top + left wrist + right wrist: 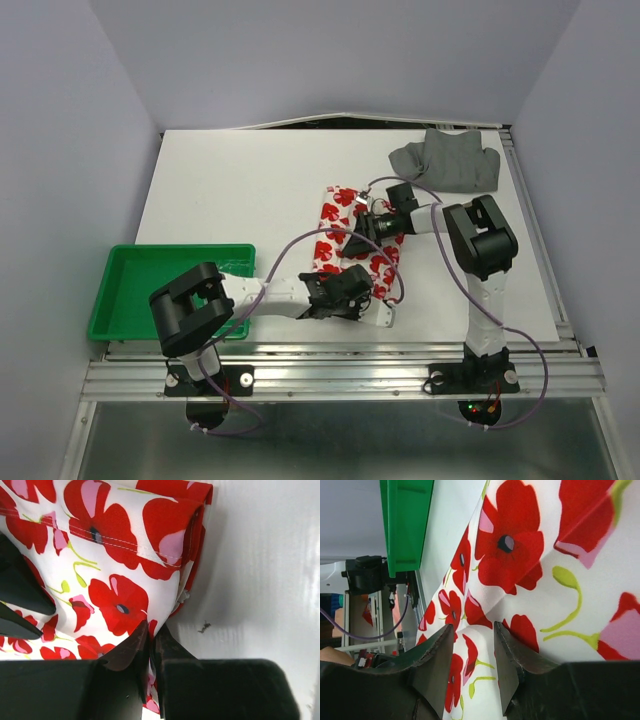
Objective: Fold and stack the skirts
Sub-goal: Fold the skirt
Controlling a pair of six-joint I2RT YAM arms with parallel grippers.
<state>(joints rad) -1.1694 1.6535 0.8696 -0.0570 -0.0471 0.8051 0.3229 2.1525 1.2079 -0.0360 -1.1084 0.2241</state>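
Note:
The white skirt with the red flower print [334, 216] lies folded in a strip at the middle of the table. My left gripper [352, 290] is at its near end. In the left wrist view that gripper [150, 631] is shut on the skirt's [115, 555] edge, with cloth pinched between the tips. My right gripper [358, 232] is on the strip's middle. In the right wrist view its part-open jaws are over the printed skirt [545, 580], not gripping it. The dark grey skirt [450, 160] lies crumpled at the back right, apart from both grippers.
A green plastic tray [110, 270] stands at the table's left front edge and also shows in the right wrist view [405, 520]. The table's front rail [340, 350] runs just in front of the left gripper. Cables loop over the printed skirt.

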